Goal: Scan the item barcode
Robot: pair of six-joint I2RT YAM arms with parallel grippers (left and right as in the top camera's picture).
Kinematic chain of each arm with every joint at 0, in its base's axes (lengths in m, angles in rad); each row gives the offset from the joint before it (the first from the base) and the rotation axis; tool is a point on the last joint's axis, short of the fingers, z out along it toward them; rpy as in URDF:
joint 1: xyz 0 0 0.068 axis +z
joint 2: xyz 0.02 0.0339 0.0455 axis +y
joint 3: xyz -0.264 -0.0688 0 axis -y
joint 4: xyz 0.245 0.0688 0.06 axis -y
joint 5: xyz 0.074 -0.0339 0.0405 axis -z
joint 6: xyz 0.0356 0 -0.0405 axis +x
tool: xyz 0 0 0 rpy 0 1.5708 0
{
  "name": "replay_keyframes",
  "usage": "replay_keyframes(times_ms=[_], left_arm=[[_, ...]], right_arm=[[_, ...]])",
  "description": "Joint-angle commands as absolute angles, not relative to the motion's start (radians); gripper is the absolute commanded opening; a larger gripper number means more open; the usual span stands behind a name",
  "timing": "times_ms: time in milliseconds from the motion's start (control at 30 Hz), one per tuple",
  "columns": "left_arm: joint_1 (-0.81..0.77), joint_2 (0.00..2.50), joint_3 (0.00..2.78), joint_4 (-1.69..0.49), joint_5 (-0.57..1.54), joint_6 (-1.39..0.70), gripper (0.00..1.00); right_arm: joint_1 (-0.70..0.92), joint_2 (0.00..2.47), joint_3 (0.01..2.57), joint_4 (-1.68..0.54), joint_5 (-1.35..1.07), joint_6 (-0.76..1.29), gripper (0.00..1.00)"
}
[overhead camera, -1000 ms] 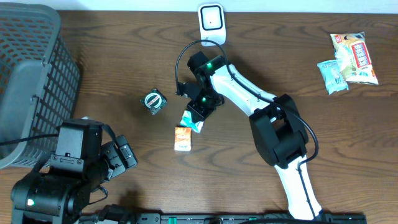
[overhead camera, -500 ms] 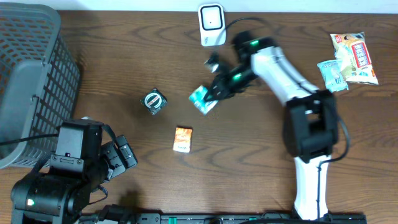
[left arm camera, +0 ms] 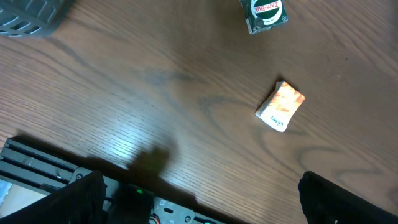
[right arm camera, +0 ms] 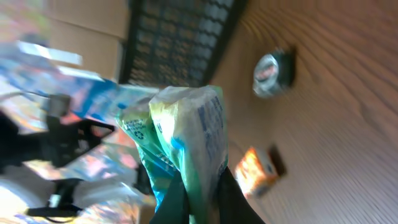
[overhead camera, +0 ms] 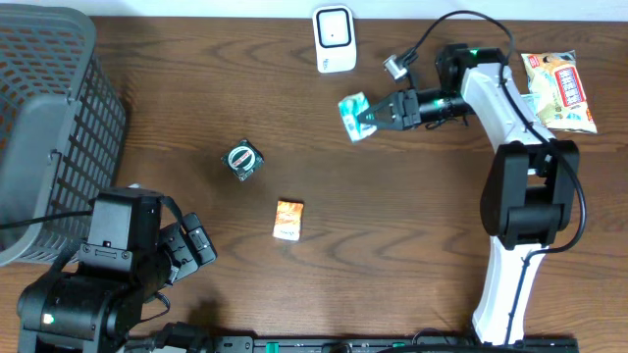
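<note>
Beside scanner (overhead camera: 334, 37), right gripper (overhead camera: 374, 114) has brought packet (overhead camera: 352, 115).

Right arm (overhead camera: 505, 98): white shell links, black joint housings, green LED, thin black cable looping at 1 o'clock. Left arm (overhead camera: 113, 240), 7 o'clock: all black, boxy, green LED, black cable. Left gripper (left arm camera: 200, 193): dark blocky fingers.

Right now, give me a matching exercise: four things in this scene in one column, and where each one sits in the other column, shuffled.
1 teal packet
2 scanner
3 orange packet
4 basket

A at the far edge of the table
B on the left side
C pinched in the right gripper
D lying flat near the middle

Pairs: 1-C, 2-A, 3-D, 4-B.
</note>
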State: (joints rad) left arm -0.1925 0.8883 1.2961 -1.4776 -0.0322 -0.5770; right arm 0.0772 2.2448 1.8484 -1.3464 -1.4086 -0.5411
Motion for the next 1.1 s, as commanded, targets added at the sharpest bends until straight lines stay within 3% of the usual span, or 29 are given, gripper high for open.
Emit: replay_keyframes(times_ms=[0,1067], left_arm=[[-0.193,0.888,1.295,-1.48,-0.038,-0.582,0.98],[-0.193,0.888,1.295,-1.48,-0.038,-0.581,0.98]], right_arm=[[0.052,2.223,1.845,-1.343,-1.562,-0.585,0.01],[0.061,2.224,1.845,-1.362,-1.562,-0.54,0.01]])
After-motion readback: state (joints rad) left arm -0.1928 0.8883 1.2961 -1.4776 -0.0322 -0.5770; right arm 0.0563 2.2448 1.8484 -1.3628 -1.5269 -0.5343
